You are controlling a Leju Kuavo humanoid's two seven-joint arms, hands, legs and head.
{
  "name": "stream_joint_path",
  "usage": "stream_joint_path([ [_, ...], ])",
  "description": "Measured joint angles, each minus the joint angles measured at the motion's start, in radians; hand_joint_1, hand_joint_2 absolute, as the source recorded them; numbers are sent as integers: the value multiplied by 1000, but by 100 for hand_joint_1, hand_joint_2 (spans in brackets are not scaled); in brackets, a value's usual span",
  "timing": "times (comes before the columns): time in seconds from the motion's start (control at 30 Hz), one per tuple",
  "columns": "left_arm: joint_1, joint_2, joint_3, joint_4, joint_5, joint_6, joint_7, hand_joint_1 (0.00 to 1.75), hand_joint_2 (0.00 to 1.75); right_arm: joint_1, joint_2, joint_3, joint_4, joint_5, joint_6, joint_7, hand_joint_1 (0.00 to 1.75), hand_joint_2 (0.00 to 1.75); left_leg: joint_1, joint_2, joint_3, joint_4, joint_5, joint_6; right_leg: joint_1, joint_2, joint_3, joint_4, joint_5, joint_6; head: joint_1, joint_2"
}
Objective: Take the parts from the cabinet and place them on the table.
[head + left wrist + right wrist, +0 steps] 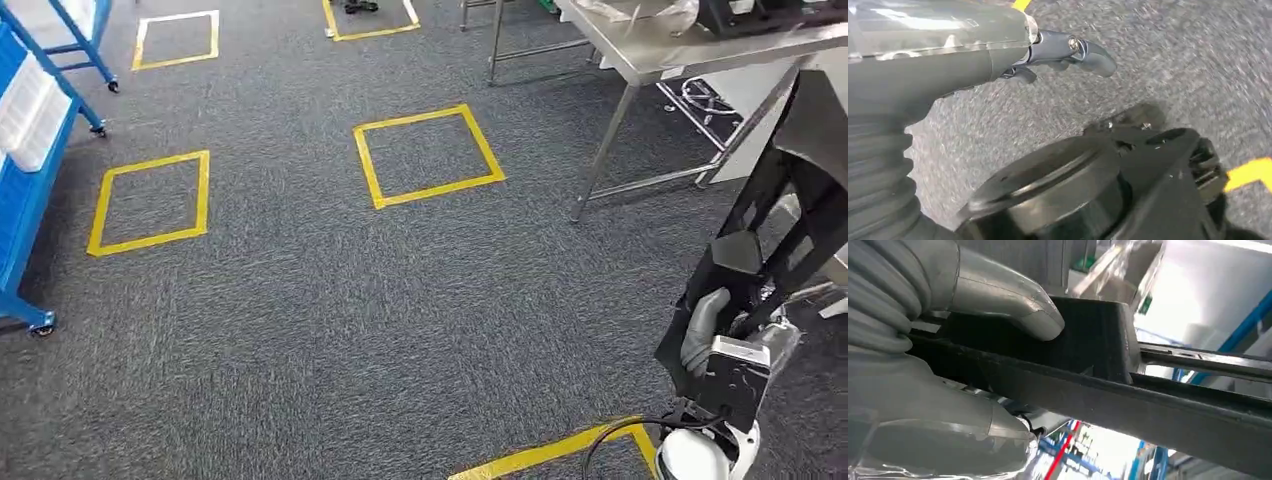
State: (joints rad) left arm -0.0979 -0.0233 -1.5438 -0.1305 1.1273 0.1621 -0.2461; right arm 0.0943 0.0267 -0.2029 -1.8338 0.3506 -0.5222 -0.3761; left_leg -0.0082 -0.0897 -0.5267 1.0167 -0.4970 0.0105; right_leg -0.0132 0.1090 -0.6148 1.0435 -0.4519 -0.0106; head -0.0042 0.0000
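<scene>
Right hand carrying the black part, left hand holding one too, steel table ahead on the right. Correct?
Not quite: the left hand holds nothing, as the left wrist view shows. The right hand does grip the black part, and the steel table is ahead right.

The right hand (703, 330) is being seen low at the right, with the part (790, 200) gripped in it. The table (690, 45) is standing ahead of it. The cabinet (30, 150) is positioned far to its left.
</scene>
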Motion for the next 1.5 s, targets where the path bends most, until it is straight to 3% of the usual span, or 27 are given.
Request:
stream_joint_path([
  [0.1,-4,-1,0,0,-2,0,0,0,175,7,0,-2,-2,0,-1,1,175,175,-6,30,6,-14,-2,8,-8,32,-11,-12,14,22,-1,0],
  [0.13,-5,-4,0,0,-5,-1,-2,0,175,7,0,-3,-5,1,-2,1,175,175,8,44,14,-39,14,14,-3,19,-12,-8,12,24,0,0],
  [0.17,-4,-4,0,0,-6,-1,-2,0,175,5,-1,-5,-7,1,-3,1,175,175,3,58,19,-53,21,18,2,-53,-20,10,-7,24,1,0],
  [0.2,-2,-4,0,0,-7,-1,-3,0,175,-1,-4,-5,-8,1,-4,0,175,175,2,72,19,-55,24,22,2,-84,-45,59,-45,27,3,0],
  [0.27,2,-4,0,0,-8,-3,-3,0,175,-1,-5,-5,-9,-6,-6,0,175,175,0,100,17,-54,23,23,-3,-97,-111,207,-116,35,3,0],
  [0.33,2,-4,0,0,-15,-6,-3,0,175,6,-5,-8,-10,-19,-9,-2,175,175,1,128,16,-53,21,22,-8,-100,-138,269,-121,45,3,0],
  [0.37,2,-6,0,0,-18,-6,-3,0,175,7,-5,-10,-10,-26,-11,-4,175,175,1,141,16,-51,18,20,-11,-105,-117,231,-92,49,3,0],
  [0.43,2,-9,0,0,-19,-6,-3,0,175,13,-5,-16,-19,-39,-15,-10,175,175,4,163,20,-41,8,12,-15,-135,-16,57,-13,54,4,0],
  [0.47,2,-9,0,0,-19,-6,-3,0,175,14,-5,-18,-23,-41,-17,-12,175,175,1,172,21,-32,0,3,-12,-184,19,-13,-12,52,4,0],
  [0.5,2,-9,0,0,-19,-6,-3,0,175,13,-5,-21,-26,-48,-18,-15,175,175,-6,180,18,-24,-8,-4,-2,-189,21,-15,-13,39,3,0],
  [0.63,-2,-8,0,0,-19,-6,-2,0,175,22,-5,-29,-35,-51,-18,-25,175,175,-2,210,28,-21,-21,-23,-6,-136,16,-17,-10,12,2,0],
  [0.7,-2,-7,0,0,-19,-8,-3,0,175,15,-5,-29,-38,-48,-18,-25,175,175,5,126,1,49,-74,-32,-9,-121,15,-18,-8,1,0,0],
  [0.8,-2,-6,0,0,-18,-10,-5,0,175,13,-5,-29,-38,-47,-18,-25,175,175,8,98,-102,272,-173,-38,-7,-89,12,-17,-6,-3,0,0],
  [0.87,-6,-5,0,0,-19,-12,-5,0,175,13,-5,-29,-38,-47,-18,-25,175,175,8,97,-108,284,-146,-35,-7,-64,13,-15,-5,-3,0,0],
  [0.93,-6,-5,0,0,-20,-13,-3,0,175,13,-5,-29,-38,-47,-18,-24,175,175,11,85,-40,133,-52,-30,-9,-36,15,-12,-5,-2,0,0],
  [0.97,-5,-5,0,0,-21,-13,-1,0,175,11,-5,-29,-38,-47,-18,-24,175,175,14,52,-2,42,-7,-28,-11,-24,14,-11,-4,1,0,0],
  [1.0,-1,-5,0,0,-21,-13,0,0,175,10,-5,-29,-37,-47,-18,-23,175,175,16,4,9,10,-17,-26,-8,-14,10,-9,-2,8,0,0],
  [1.13,-3,-6,0,0,-35,-13,1,0,175,5,-8,-29,-34,-47,-18,-19,175,175,9,34,10,-8,-9,-7,-14,31,-12,-17,19,43,0,0],
  [1.17,-4,-10,0,0,-39,-14,1,0,175,5,-13,-31,-32,-47,-18,-17,175,175,19,50,10,-21,1,7,-18,20,-15,-10,13,45,0,0],
  [1.2,-4,-10,0,0,-39,-14,1,0,175,2,-14,-31,-31,-47,-18,-17,175,175,16,61,10,-25,5,14,-8,-41,-27,17,-12,45,5,0],
  [1.23,-2,-10,0,0,-39,-14,1,0,175,-7,-18,-31,-29,-48,-18,-16,175,175,13,75,8,-25,6,20,-7,-75,-57,79,-53,46,7,0],
  [1.3,1,-10,0,0,-39,-14,2,0,175,-11,-19,-31,-24,-49,-18,-16,175,175,7,103,3,-25,6,21,-9,-98,-125,233,-124,50,7,0],
  [1.33,2,-10,0,0,-39,-14,2,0,175,-9,-19,-31,-21,-49,-18,-14,175,175,6,116,2,-23,6,21,-10,-100,-145,283,-136,52,7,0],
  [1.4,2,-10,0,0,-39,-14,2,0,175,-9,-20,-31,-16,-49,-18,-14,175,175,5,142,2,-22,4,21,-10,-106,-114,239,-96,53,7,0],
  [1.43,1,-10,0,0,-39,-14,2,0,175,-10,-21,-31,-15,-49,-18,-14,175,175,5,155,4,-21,1,18,-9,-116,-58,146,-50,51,7,0],
  [1.47,0,-12,0,0,-40,-14,2,0,175,-10,-23,-31,-15,-49,-18,-13,175,175,5,164,7,-19,-2,14,-8,-138,-4,53,-15,48,7,0],
  [1.5,0,-11,0,0,-42,-14,2,0,175,-14,-24,-31,-15,-49,-18,-13,175,175,1,175,10,-17,-6,9,-2,-192,27,-12,-27,44,7,0],
])
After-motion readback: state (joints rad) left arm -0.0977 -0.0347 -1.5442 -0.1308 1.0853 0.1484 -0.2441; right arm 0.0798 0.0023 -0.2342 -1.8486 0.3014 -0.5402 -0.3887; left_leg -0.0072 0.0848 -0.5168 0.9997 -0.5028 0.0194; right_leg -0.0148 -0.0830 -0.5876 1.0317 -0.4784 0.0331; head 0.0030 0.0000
